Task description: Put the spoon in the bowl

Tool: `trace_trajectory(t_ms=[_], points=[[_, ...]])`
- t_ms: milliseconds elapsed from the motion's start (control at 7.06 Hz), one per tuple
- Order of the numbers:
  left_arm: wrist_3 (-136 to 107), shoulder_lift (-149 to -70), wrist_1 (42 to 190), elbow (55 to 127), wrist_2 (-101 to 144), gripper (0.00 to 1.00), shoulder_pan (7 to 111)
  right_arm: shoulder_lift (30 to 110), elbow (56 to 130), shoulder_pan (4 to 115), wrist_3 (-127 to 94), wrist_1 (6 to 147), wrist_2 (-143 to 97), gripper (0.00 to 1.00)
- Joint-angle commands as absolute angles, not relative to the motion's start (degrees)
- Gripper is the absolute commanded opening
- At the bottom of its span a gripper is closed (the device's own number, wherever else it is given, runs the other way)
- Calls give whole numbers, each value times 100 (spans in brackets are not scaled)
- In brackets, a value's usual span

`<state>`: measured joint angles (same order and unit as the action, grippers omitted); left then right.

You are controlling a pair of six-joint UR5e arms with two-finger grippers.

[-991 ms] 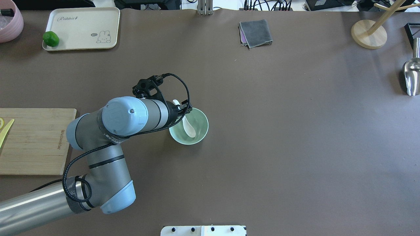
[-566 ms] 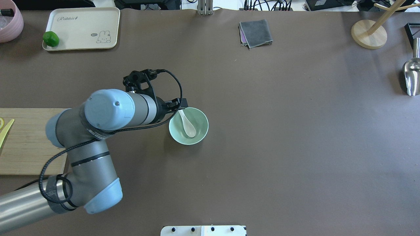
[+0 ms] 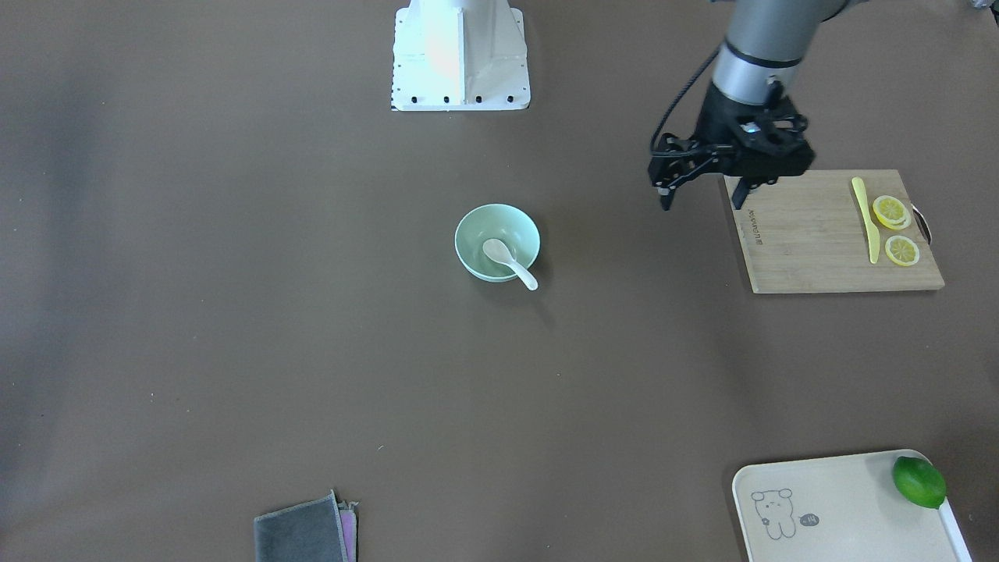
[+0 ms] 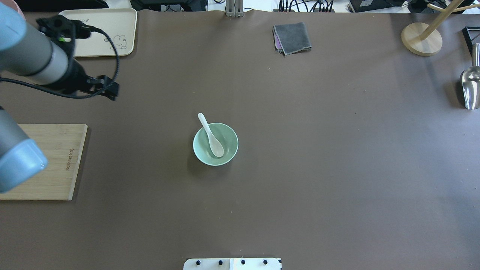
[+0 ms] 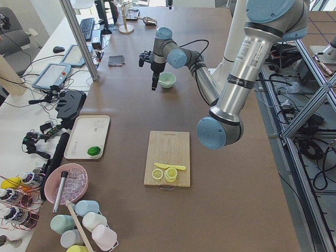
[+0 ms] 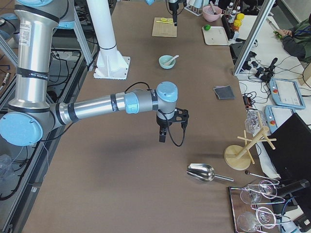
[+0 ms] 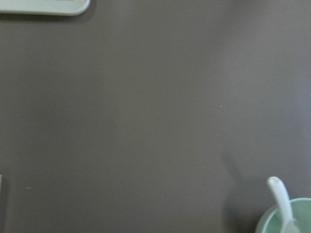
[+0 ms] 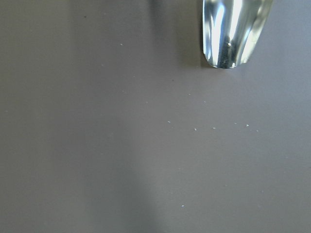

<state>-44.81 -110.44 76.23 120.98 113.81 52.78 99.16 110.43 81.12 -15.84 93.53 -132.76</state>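
You see the spoon (image 4: 211,137) lying with its scoop in the bowl (image 4: 231,141), handle over the rim. The left gripper (image 3: 702,203) hangs spread and empty. The right gripper (image 6: 163,135) is open and empty too.

Cutting board (image 3: 812,250); tray (image 3: 847,519); lime (image 3: 919,481); cloth (image 3: 300,537)

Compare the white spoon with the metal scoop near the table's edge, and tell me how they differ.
The spoon is glossy white; the scoop is shiny silver metal. The spoon rests in the mint-green bowl with its handle leaning out over the rim; the scoop lies flat on the table. The spoon sits near the table's middle, the scoop at its right edge in the overhead view. Both have a hollow head and a handle, and neither is held.
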Motion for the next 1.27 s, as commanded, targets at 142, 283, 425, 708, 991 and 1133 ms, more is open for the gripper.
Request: trace_trajectory(t_ms=[142, 283, 425, 708, 991, 1133], points=[[-546, -9760, 7180, 12007, 12715, 98, 7492, 10071, 10337, 9129, 436, 9370, -13386, 100], [395, -9364, 7311, 11788, 12779, 98, 7949, 10116, 10301, 9454, 770, 9404, -13403, 100], [1561, -9065, 7513, 11316, 12788, 98, 8389, 10160, 10222, 9544, 1104, 9422, -13543, 100], [1960, -8380, 8764, 10620, 13366, 98, 8613, 10213, 10204, 9571, 1125, 9422, -13711, 100], [1898, -8088, 9280, 10738, 13377, 98, 8770, 10222, 10204, 9571, 1116, 9404, -13702, 100], [1872, -8042, 9638, 10575, 13360, 98, 8789, 10309, 10222, 9571, 1116, 9369, -13702, 100]])
